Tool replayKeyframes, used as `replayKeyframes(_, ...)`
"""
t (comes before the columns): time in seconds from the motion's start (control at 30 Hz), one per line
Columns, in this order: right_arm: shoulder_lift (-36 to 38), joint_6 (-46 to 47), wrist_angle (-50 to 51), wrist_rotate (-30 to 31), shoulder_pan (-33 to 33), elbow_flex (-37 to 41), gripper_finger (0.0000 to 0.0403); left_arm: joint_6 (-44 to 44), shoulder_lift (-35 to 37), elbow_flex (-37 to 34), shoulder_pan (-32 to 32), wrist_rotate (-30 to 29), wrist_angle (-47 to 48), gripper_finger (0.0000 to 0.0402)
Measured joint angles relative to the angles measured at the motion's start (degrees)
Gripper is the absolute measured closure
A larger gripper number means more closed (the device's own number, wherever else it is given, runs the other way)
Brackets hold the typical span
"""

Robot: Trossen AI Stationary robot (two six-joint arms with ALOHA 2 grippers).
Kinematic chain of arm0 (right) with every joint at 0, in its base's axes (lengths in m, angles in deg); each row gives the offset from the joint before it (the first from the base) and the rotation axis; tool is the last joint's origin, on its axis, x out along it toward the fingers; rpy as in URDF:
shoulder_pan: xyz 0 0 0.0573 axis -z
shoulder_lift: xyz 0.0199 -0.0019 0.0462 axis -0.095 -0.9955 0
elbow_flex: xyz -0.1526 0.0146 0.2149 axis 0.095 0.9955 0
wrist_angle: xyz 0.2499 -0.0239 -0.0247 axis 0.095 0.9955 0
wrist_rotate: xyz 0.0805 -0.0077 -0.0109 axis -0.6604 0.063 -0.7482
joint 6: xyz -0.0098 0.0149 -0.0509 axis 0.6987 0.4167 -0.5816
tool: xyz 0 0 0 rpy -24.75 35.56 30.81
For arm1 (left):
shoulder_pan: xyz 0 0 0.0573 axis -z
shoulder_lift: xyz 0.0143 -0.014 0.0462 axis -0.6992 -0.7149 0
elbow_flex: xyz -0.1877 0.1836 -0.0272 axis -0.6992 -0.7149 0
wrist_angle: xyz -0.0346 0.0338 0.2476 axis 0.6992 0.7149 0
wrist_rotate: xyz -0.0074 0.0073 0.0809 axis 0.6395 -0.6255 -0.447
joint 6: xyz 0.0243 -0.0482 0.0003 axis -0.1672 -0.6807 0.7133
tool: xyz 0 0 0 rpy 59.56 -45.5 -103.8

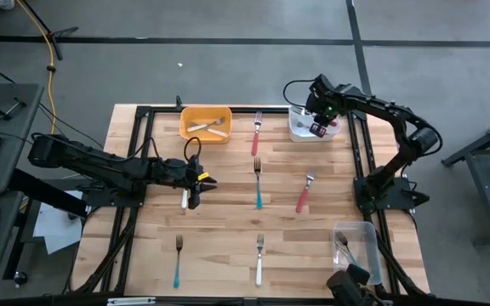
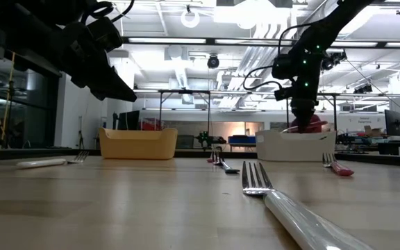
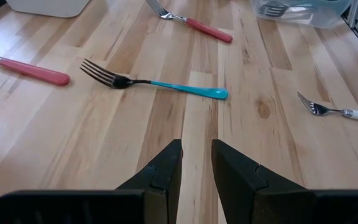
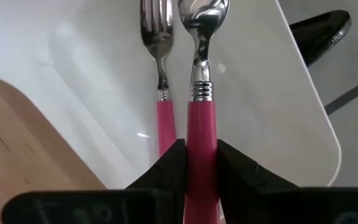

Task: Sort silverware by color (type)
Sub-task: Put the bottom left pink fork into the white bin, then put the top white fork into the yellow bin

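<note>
Right gripper (image 4: 201, 165): we see it pinching a glossy pink-handled spoon (image 4: 201, 74) over the smooth white bin (image 4: 291, 93);
Left gripper (image 3: 196, 163): fingers slightly parted, holding nothing, above grainy wood table (image 3: 61, 143).

clear bin (image 1: 357, 242) contents indistinct, partly arm-hidden

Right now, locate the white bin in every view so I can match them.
High view: white bin at the table's far edge, right of the orange bin.
Low view: far back, right of centre.
Left wrist view: only a corner shows, beyond a red-handled fork.
Right wrist view: fills most of the frame.
Shared landmark: the right gripper at the bin, holding a pink-handled spoon.
</note>
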Motion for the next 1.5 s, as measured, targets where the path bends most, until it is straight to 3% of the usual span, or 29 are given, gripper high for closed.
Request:
replayKeyframes(0.43,0.0,1.1,0.2,-0.4,0.1,0.0,0.0324,0.0,0.0,0.0,0.0,0.0,0.0,0.0323)
replayKeyframes(0.67,0.0,1.5,0.3,4.2,-0.7,0.0,0.0323,0.0,0.0,0.0,0.0,0.0,0.0,0.0323)
replayKeyframes(0.8,0.0,1.9,0.9,3.8,-0.8,0.0,0.032,0.0,0.0,0.0,0.0,0.0,0.0,0.0323)
replayKeyframes(0.9,0.0,3.9,3.9,4.3,-1.1,-0.8,0.0298,-0.4,0.0,0.0,0.0,0.0,0.0,0.0323)
replayKeyframes(1.1,0.0,4.8,4.5,4.5,-2.2,-3.7,0.0214,-0.4,0.0,0.0,0.0,0.0,0.0,0.0323)
replayKeyframes(1.2,0.2,5.1,4.9,4.4,-2.8,-6.1,0.02,-0.5,0.0,0.0,0.0,0.0,0.0,0.0323)
replayKeyframes(1.33,2.6,6.5,3.5,0.7,-4.3,-7.4,0.0245,-0.5,0.0,0.0,0.0,0.0,0.0,0.0323)
replayKeyframes(1.5,9.6,6.8,-11.3,-4.1,-7.6,0.2,0.0369,-0.6,0.0,0.0,0.0,0.0,0.0,0.0323)
